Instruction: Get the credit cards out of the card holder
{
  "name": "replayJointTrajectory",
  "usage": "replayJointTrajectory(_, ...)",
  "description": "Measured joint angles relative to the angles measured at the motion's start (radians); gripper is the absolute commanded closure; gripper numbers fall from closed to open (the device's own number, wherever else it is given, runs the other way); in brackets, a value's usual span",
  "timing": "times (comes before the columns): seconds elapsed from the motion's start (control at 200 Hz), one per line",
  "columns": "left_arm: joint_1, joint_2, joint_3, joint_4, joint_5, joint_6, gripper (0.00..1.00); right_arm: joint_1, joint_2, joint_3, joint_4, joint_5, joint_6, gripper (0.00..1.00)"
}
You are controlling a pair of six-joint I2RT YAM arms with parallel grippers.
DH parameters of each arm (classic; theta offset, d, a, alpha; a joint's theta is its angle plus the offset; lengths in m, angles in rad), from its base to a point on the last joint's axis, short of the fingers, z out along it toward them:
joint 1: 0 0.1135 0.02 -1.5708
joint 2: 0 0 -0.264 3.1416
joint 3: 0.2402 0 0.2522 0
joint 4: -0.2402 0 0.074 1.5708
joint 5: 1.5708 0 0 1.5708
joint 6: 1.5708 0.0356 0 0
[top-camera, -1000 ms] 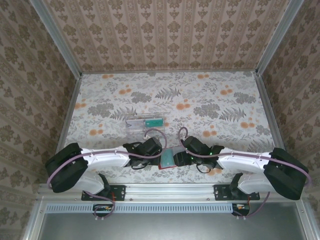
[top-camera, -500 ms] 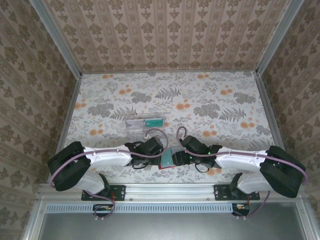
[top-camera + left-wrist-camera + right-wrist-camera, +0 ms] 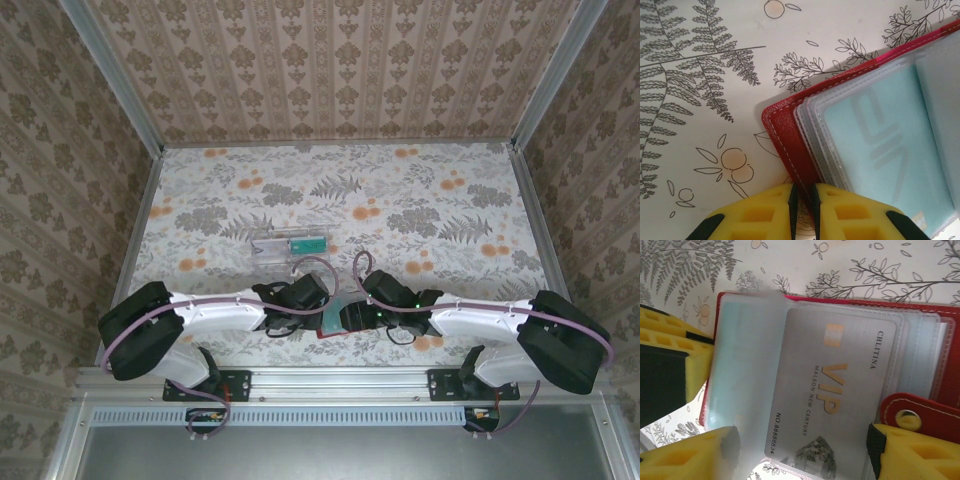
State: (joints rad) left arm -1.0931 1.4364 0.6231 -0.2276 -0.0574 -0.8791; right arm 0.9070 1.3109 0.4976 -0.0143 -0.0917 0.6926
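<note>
**Red card holder held open between two grippers, a silver card on top**

From above, the card holder (image 3: 333, 319) is a sliver of red and pale blue, mostly hidden under the two black wrists that meet over it. The fingertips of both grippers are too covered there to make out.

In the left wrist view, the left gripper (image 3: 802, 205) has its ribbed yellow fingers (image 3: 760, 215) clamped together on the stitched red edge of the card holder (image 3: 782, 130), right at the fingertips. Just beyond them is a stack of cloudy clear plastic sleeves (image 3: 812, 130) with bumpy welded edges. A pale blue card (image 3: 880, 145) sits inside one; its markings are blurred and its far side is cut off.

In the right wrist view, the right gripper (image 3: 802, 460) stands with its yellow fingers (image 3: 917, 455) wide apart. A glossy silver card (image 3: 835, 390) lies tilted between them, printed "VIP" in gold, its lower edge out of frame. A limp sleeve flap covers one fingertip, so I cannot tell whether the pads press the card's edges. Beside the other fingertip is a rounded red snap tab (image 3: 920, 415) with a metal stud.

Well beyond the left gripper, a clear tray (image 3: 272, 247) holds a green rectangle (image 3: 306, 242) on the floral tablecloth (image 3: 420, 200).
</note>
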Motion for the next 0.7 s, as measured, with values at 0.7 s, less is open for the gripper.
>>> replayJointTrajectory(0.7,-0.002,-0.016,-0.014,0.013,-0.003,-0.002,0.81,0.001,-0.002,0.000,0.114,-0.106,0.050,0.27)
